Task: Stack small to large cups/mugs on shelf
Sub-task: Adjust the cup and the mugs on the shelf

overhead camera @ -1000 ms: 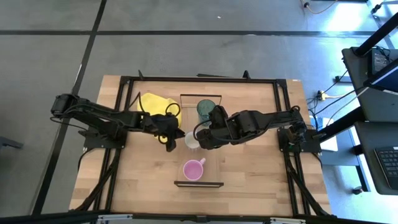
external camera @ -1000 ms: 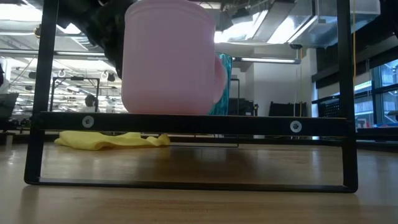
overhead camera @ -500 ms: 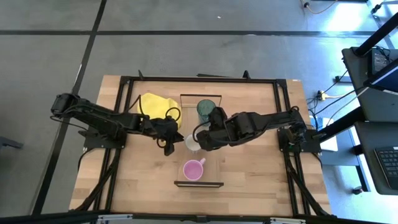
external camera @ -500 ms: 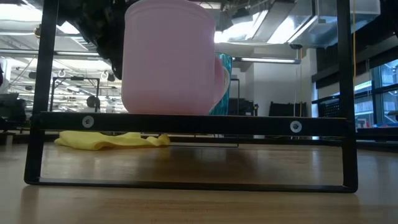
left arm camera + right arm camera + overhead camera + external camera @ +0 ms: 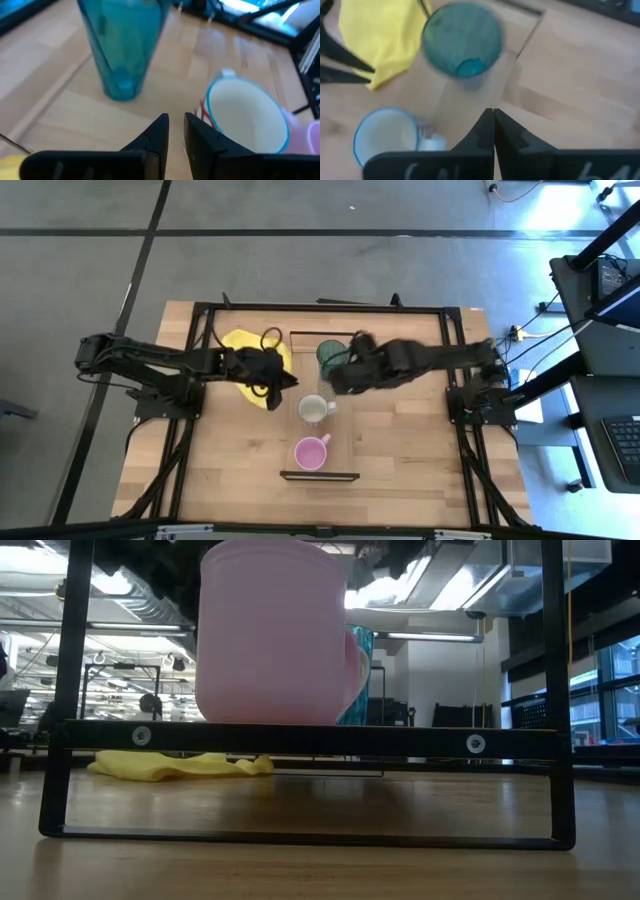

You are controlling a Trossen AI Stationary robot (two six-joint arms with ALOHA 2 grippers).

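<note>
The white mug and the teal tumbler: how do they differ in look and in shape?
The white mug is short, opaque and wide; the teal tumbler is tall, translucent and tapers toward its base. The white mug has a handle and a blue rim; the teal tumbler shows neither. Both stand upright, mouth up, on the shelf, and no gripper holds either.

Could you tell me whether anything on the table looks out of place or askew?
Only the crumpled yellow cloth beside the light-wood shelf; the teal glass tumbler, white mug and pink mug all stand upright in line.
</note>
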